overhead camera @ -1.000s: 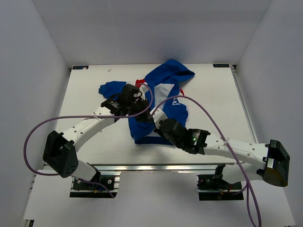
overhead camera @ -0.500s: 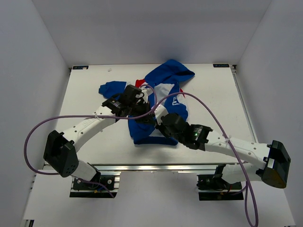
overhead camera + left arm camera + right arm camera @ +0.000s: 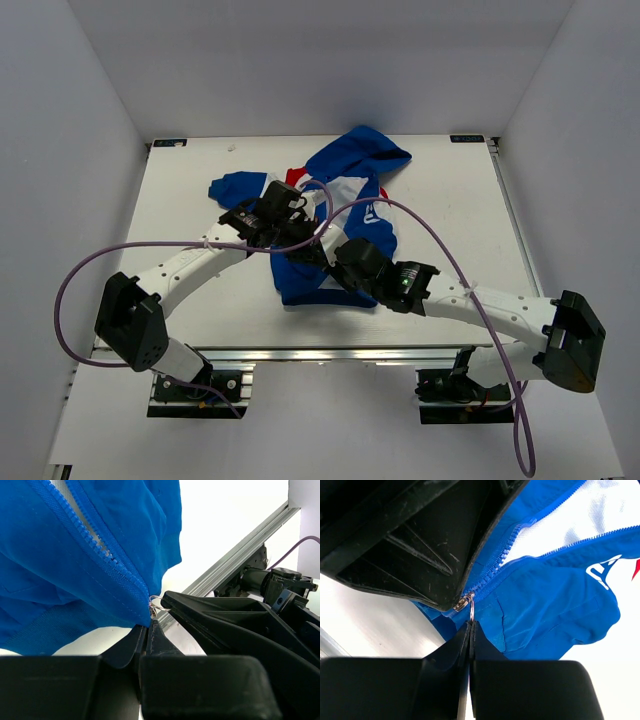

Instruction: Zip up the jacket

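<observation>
Your jacket (image 3: 350, 160) lies in the middle of the bench (image 3: 450, 200), with both arms stretched low and meeting at its hem. The right pincer (image 3: 470, 624) is clamped on the zipper pull (image 3: 468, 603). The left pincer (image 3: 146, 628) seems pinched tight on the hem fabric beside it.

words to read: none | jacket (image 3: 545, 610): white marks (image 3: 602, 572) on the blue chest, only a bit shows, cannot be read | top view: same marks, too small to read
</observation>
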You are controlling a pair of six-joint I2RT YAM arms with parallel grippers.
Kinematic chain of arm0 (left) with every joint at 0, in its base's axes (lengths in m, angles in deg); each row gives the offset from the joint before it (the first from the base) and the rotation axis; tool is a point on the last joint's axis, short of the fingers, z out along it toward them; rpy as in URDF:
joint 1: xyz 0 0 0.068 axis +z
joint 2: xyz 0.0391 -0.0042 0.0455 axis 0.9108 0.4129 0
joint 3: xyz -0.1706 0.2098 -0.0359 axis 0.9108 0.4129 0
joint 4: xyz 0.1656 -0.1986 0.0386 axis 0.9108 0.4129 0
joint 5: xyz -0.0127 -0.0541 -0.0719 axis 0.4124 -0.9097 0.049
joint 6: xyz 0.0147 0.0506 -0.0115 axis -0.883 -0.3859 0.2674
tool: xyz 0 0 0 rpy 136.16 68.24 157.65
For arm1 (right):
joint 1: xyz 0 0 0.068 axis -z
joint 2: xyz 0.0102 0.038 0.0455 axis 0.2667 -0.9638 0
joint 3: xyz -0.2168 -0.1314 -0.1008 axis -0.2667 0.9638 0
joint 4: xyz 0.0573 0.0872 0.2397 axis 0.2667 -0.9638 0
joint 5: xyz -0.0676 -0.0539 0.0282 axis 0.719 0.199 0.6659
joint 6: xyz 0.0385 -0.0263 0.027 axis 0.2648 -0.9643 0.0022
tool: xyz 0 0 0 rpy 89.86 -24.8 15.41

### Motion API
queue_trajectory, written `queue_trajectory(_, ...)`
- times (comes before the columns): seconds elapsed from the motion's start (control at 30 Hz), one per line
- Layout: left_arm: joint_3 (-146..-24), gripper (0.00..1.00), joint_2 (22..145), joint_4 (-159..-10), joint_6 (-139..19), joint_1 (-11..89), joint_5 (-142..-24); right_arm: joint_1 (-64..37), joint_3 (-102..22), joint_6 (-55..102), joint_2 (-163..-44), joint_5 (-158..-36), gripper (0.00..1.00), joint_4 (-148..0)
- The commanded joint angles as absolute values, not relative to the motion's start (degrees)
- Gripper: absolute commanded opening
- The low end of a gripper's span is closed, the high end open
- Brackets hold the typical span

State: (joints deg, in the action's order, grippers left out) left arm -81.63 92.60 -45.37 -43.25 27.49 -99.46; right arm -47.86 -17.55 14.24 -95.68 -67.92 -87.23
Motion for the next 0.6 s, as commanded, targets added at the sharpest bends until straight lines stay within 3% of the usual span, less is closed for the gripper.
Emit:
queue_trajectory(0.0, -82.3, 0.00, 91.8, -45.2, -45.2, 26.9, -102.2, -47.7, -18.0, 14.8, -95.0, -69.3, 0.00, -84.0)
queue_trajectory(0.13, -82.5, 0.00, 91.7, -45.0, -45.4, 26.8, -102.0, -47.8, -18.0, 15.6, -95.6, -69.6, 0.00, -83.2)
queue_trajectory(0.23, -82.5, 0.00, 91.7, -44.9, -45.6, 26.5, -102.1, -47.8, -18.1, 15.9, -96.3, -69.4, 0.09, -83.0)
queue_trajectory(0.57, -82.7, 0.00, 91.7, -44.7, -46.0, 25.6, -102.2, -47.7, -18.4, 16.5, -97.2, -67.5, 0.13, -82.1)
